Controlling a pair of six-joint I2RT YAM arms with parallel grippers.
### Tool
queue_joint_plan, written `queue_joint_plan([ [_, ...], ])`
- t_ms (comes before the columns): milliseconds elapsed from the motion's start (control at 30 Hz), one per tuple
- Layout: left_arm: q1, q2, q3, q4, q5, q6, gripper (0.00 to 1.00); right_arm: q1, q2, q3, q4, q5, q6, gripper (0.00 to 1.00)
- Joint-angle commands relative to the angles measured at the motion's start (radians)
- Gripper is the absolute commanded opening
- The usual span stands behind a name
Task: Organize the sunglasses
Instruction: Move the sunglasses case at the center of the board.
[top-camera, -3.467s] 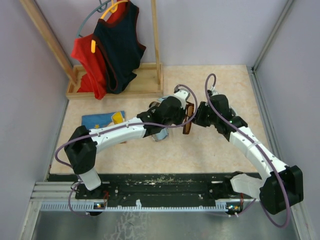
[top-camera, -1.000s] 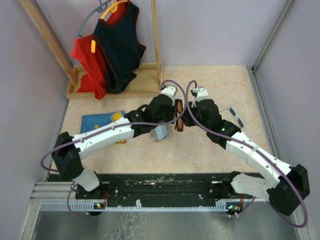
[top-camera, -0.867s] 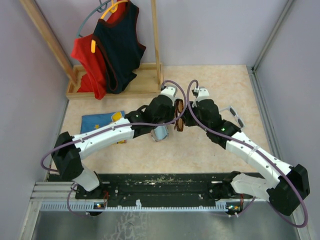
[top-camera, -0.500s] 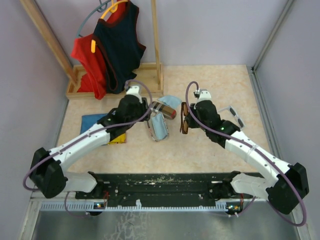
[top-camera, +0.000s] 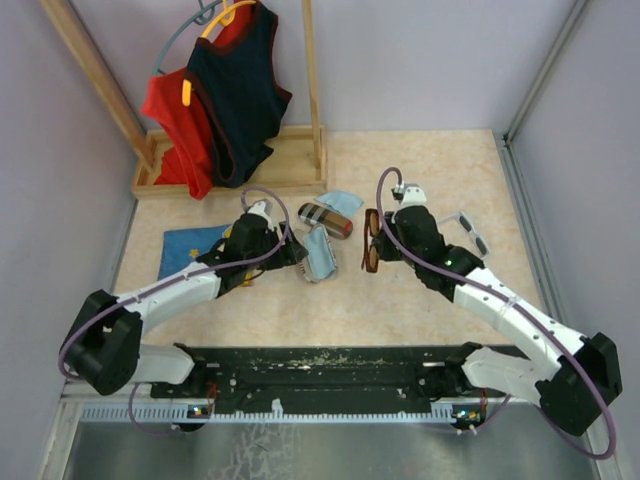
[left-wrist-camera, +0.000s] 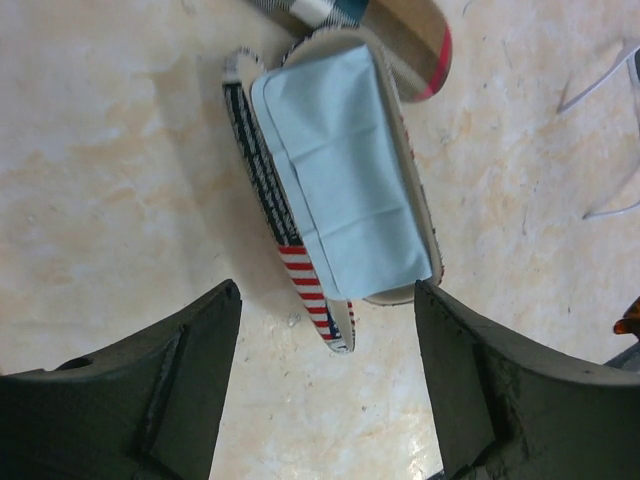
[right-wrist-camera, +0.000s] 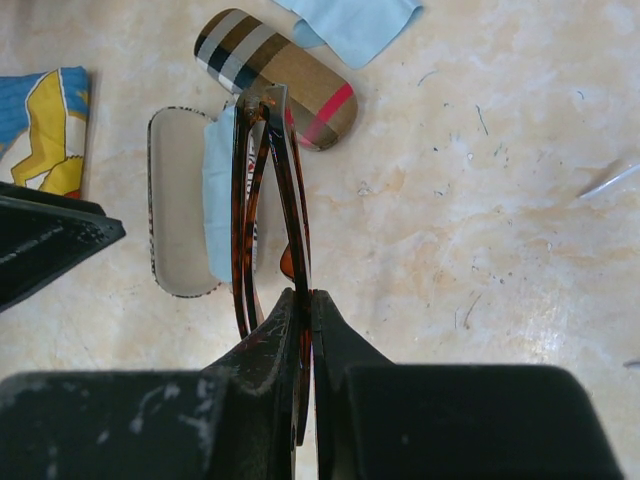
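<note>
The dark brown sunglasses (top-camera: 371, 240) hang folded and on edge well above the table, and my right gripper (top-camera: 383, 238) is shut on them. In the right wrist view the fingers pinch the brown frame (right-wrist-camera: 268, 190) at the gripper (right-wrist-camera: 310, 300). The white-grey sunglasses (top-camera: 468, 232) lie on the table to the right of that arm. My left gripper (top-camera: 290, 252) stands open and holds nothing, just left of the open flag-print case (top-camera: 320, 255). In the left wrist view this gripper (left-wrist-camera: 325, 400) sits low over bare table, short of the case (left-wrist-camera: 300, 270).
A light-blue cloth (left-wrist-camera: 340, 180) lies inside the open flag case. A shut plaid case (top-camera: 326, 220) and a second blue cloth (top-camera: 342, 200) lie behind it. A blue and yellow cloth (top-camera: 195, 250) lies at the left. A wooden clothes rack (top-camera: 240, 170) stands at the back left.
My left gripper moved away from the brown sunglasses, opened and drew back left and down beside the flag case. The right gripper kept the sunglasses and shifted slightly.
</note>
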Motion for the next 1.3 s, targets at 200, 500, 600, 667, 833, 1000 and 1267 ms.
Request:
queue_joint_plan([
  [200, 0.012, 0.141, -0.055, 0.254, 0.142, -0.157, 0.72, -0.008, -0.134, -0.047, 0.099, 0.010, -0.001, 0.00],
  [500, 0.012, 0.254, 0.004, 0.274, 0.184, -0.133, 0.49, -0.007, -0.186, -0.052, 0.044, 0.032, -0.027, 0.00],
  [600, 0.012, 0.269, 0.010, 0.269, 0.176, -0.114, 0.41, -0.007, -0.206, -0.065, 0.026, 0.054, -0.031, 0.00],
  [667, 0.013, 0.281, 0.022, 0.258, 0.176, -0.098, 0.36, -0.007, -0.215, -0.069, 0.019, 0.062, -0.041, 0.00],
  [833, 0.012, 0.273, 0.037, 0.229, 0.174, -0.066, 0.23, -0.007, -0.231, -0.072, 0.001, 0.062, -0.063, 0.00],
  [1000, 0.012, 0.227, 0.034, 0.167, 0.141, -0.032, 0.21, -0.008, -0.240, -0.081, 0.008, 0.047, -0.066, 0.00],
  [1267, 0.010, 0.081, -0.017, 0.041, 0.073, 0.035, 0.20, -0.008, -0.227, -0.093, 0.043, -0.062, -0.043, 0.00],
])
